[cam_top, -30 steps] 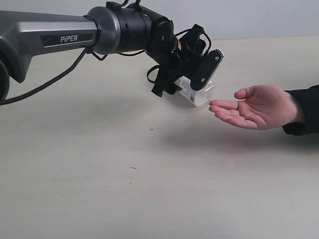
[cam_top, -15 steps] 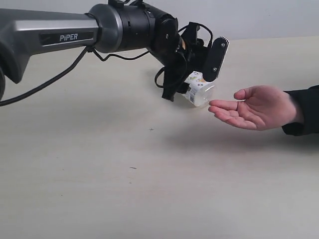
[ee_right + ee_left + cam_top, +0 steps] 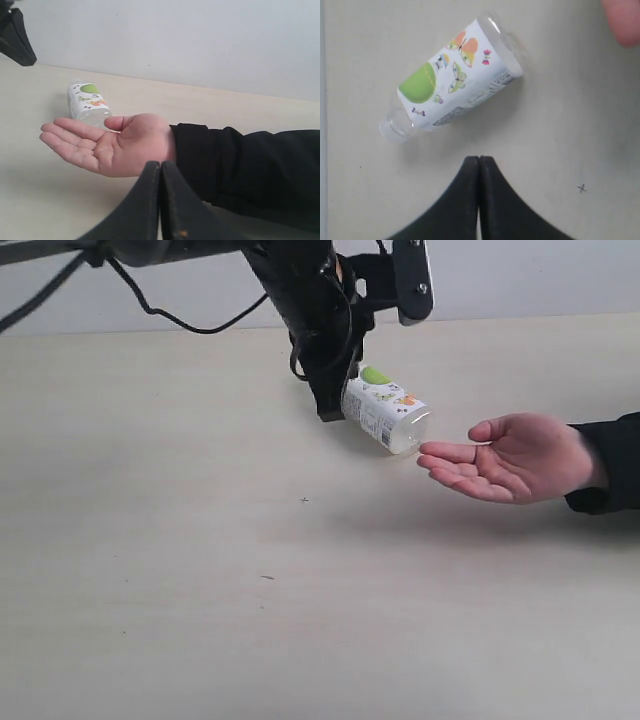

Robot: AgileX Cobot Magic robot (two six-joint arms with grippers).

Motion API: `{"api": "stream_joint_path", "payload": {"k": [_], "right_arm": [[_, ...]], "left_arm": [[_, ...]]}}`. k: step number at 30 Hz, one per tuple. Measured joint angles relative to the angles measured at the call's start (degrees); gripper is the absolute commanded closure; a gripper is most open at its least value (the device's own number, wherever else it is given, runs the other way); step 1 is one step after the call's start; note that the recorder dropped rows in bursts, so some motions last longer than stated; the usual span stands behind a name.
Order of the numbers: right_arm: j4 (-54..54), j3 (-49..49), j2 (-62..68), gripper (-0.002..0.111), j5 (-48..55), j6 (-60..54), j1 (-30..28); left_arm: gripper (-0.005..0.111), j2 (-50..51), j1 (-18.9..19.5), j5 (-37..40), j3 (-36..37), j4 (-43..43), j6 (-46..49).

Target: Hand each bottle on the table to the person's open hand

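One clear bottle with a white-green butterfly label (image 3: pixel 385 408) (image 3: pixel 455 80) (image 3: pixel 87 102) lies on its side on the beige table (image 3: pixel 200 570). Its base points at the fingertips of the person's open hand (image 3: pixel 520 455) (image 3: pixel 115 145), just short of them. My left gripper (image 3: pixel 412 310) (image 3: pixel 479 159) hangs above the bottle, apart from it, shut and empty. In the right wrist view, my right gripper (image 3: pixel 160 165) is shut and empty, low in front of the person's palm and black sleeve. The other bottles are out of view.
The person's black-sleeved forearm (image 3: pixel 610 475) reaches in from the right edge. A pale wall (image 3: pixel 520 275) runs behind the table's far edge. A small dark mark (image 3: pixel 304 500) sits on the tabletop.
My left arm has risen and swung up off the bottle, which now lies uncovered on the table. The hand has stayed still.
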Motion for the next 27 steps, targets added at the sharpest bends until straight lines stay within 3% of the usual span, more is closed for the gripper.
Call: {"api": "stream_joint_path", "payload": {"k": [4,7,9,12,14,17,19,23,27], "right_arm": [[-0.2,0.0,0.0,0.108,0.0,0.0,0.0],[-13.5,0.0,0.0,0.108,-1.4,-8.3,0.0],[-28.1,0.0,0.0,0.108,-1.7,-13.7,0.0],[-40.3,0.0,0.0,0.108,-2.8,-14.7,0.0],[-43.4,0.0,0.0,0.108,-8.9,-13.4,0.0],[-35.0,0.0,0.0,0.108,-30.1,0.0,0.0],[-29.2,0.0,0.0,0.108,-36.9,8.2,0.0],[-18.0,0.0,-0.1,0.108,-44.0,16.4,0.0],[0.3,-1.0,1.2,0.108,-46.8,14.9,0.0]], "left_arm": [[0.107,-10.2,0.0,-12.1,13.9,0.1,-7.4],[0.107,-12.6,0.0,-16.2,18.7,0.1,-8.8],[0.107,-13.0,0.0,-16.2,20.5,0.1,-12.8],[0.107,-16.6,0.6,-20.8,26.7,0.1,-20.3],[0.107,-21.6,2.1,-26.5,33.7,0.1,-25.5],[0.107,-30.2,5.4,-37.7,48.7,0.1,-35.1],[0.107,-34.2,7.0,-41.2,55.3,0.1,-38.0],[0.107,-42.8,10.1,-46.0,66.5,0.1,-43.8],[0.107,-51.7,12.0,-49.8,75.8,0.1,-48.9]]}}
